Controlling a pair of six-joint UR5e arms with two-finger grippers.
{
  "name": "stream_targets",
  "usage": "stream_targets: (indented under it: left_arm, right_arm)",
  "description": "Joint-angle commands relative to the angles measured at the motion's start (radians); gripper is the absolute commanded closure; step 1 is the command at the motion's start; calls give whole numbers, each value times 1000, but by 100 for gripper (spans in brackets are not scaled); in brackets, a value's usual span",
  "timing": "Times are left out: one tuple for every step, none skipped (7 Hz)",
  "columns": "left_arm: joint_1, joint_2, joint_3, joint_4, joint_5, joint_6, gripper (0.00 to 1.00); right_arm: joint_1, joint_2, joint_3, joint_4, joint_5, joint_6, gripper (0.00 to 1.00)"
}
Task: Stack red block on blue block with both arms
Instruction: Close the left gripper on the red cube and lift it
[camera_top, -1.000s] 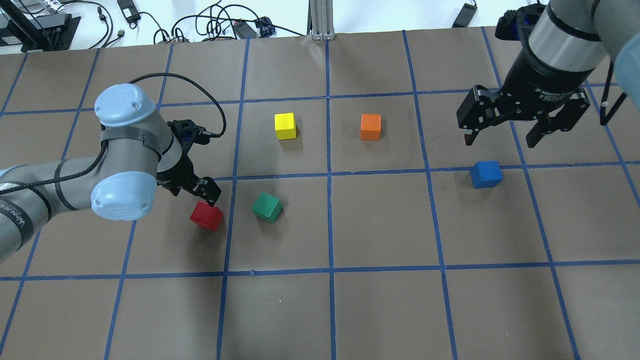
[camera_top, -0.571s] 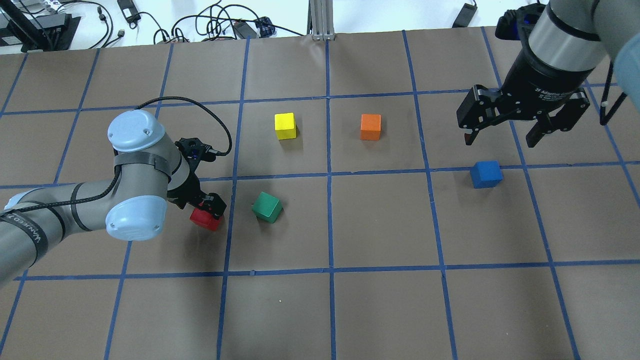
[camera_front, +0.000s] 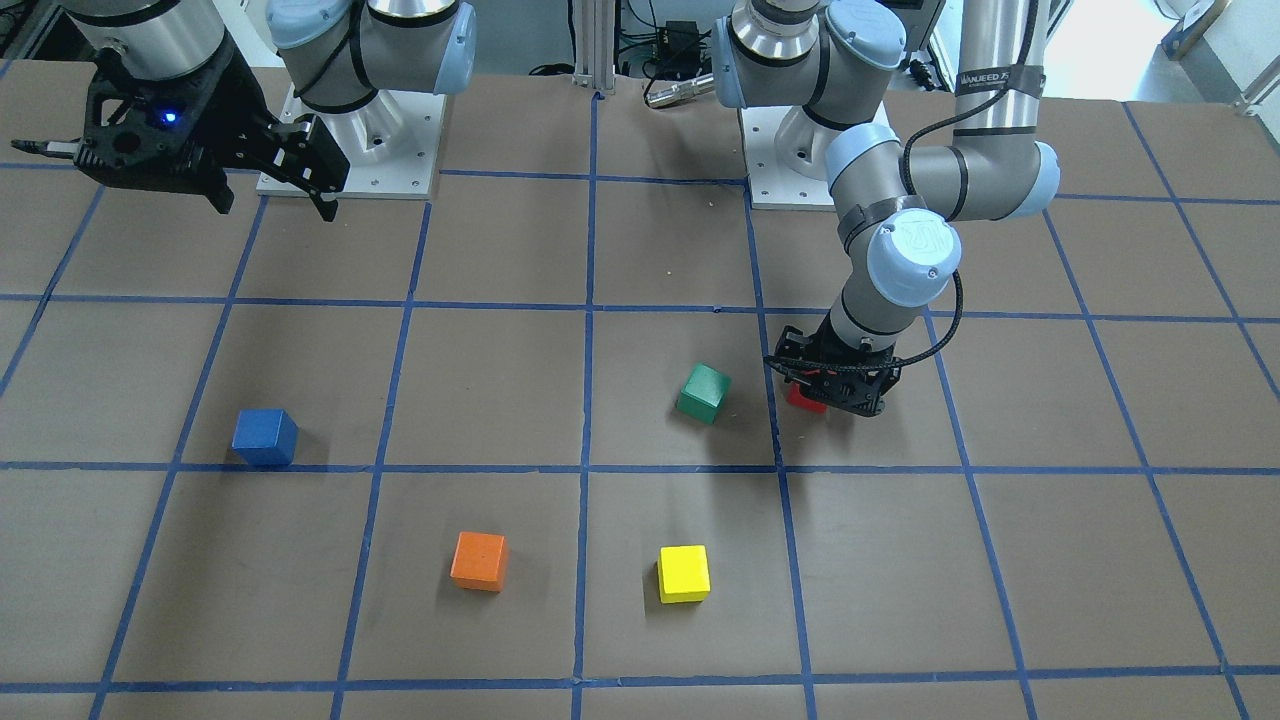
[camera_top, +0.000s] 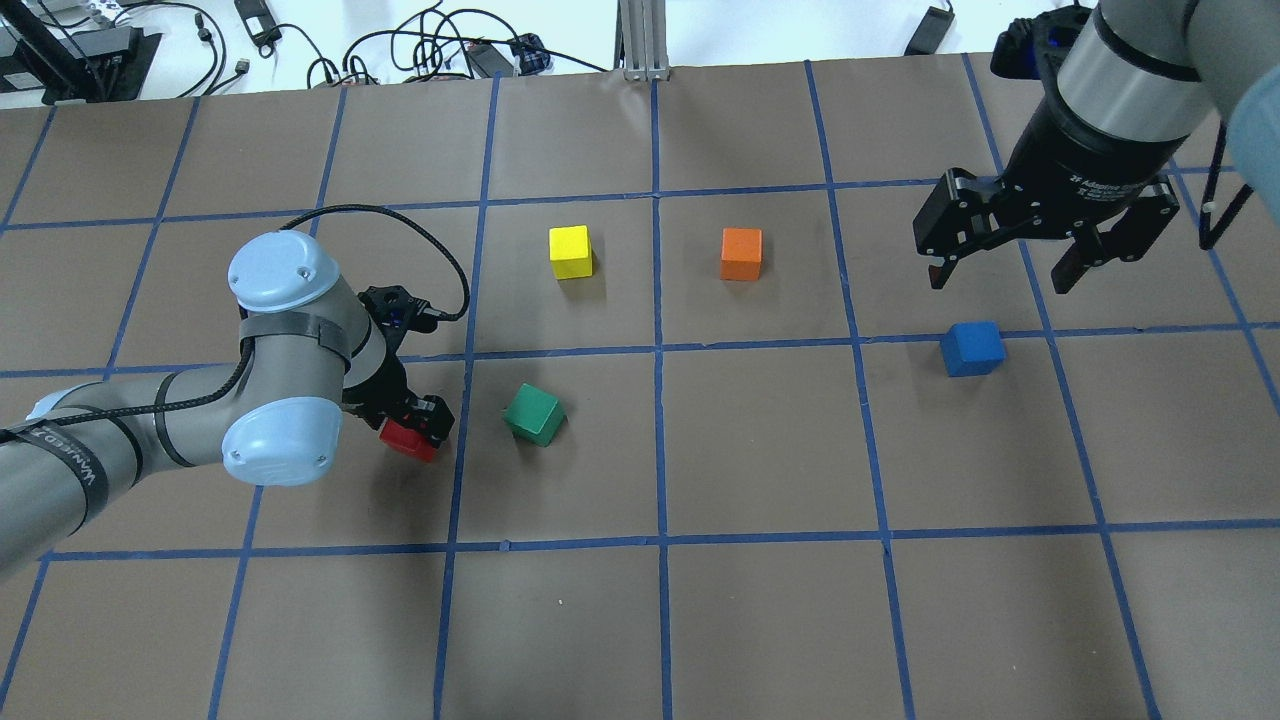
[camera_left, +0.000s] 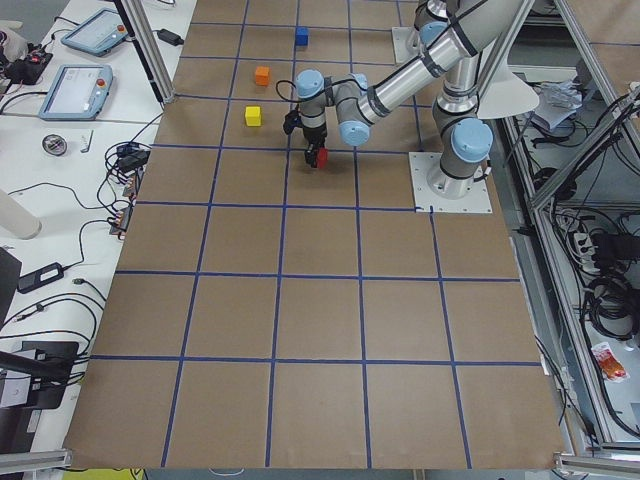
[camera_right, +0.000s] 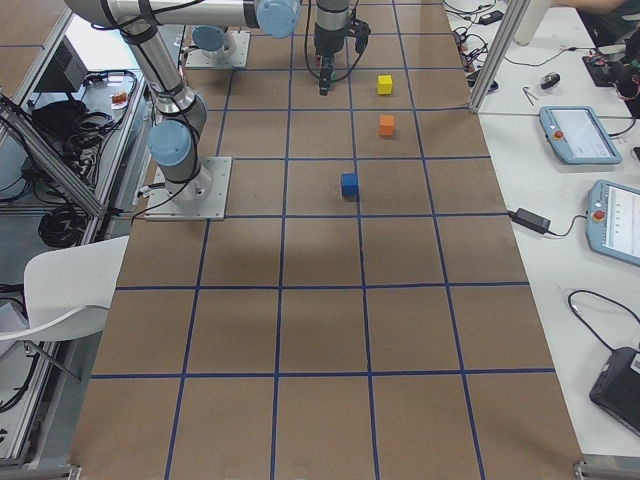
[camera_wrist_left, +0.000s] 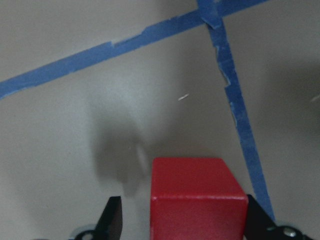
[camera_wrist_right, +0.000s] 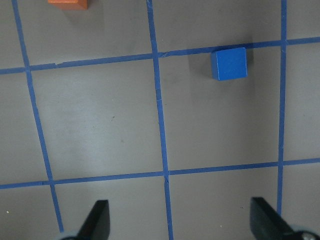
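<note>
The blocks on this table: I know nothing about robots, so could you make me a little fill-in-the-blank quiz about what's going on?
The red block sits between the fingers of the ____.
The right gripper hangs open above the table and holds ____.
The block nearest the red one is the ____.
In all, ____ blocks lie on the table.
Missing words: left gripper; nothing; green block; five.

The red block (camera_top: 403, 441) sits inside the black left pincer (camera_top: 412, 430). Just beside that pincer is a green block (camera_top: 533, 414). Near the black right pincer (camera_top: 1000, 283) is a blue block (camera_top: 972, 348). The table (camera_top: 770, 450) is brown with blue tape lines (camera_top: 659, 450) making squares.
</note>
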Motion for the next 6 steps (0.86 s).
stream_targets:
  left_arm:
    - [-1,5,7,-3,0,-1,93]
    - [-7,24,19,-9,0,-13,100]
    - [-11,34,62,-15,3,-69,100]
    - [-40,15,134,-59,-28,-149,100]
    - [-112,-4,213,-101,-61,-280,100]
    - [-190,-48,320,-156,-66,-409,100]
  right_arm:
    - [2,0,2,-1,-1,1,0]
    - [2,-1,2,0,-1,4,0]
    - [2,-1,0,2,-1,7,0]
    - [2,-1,0,0,-1,7,0]
    - [1,-1,0,0,-1,7,0]
    - [2,-1,0,0,-1,7,0]
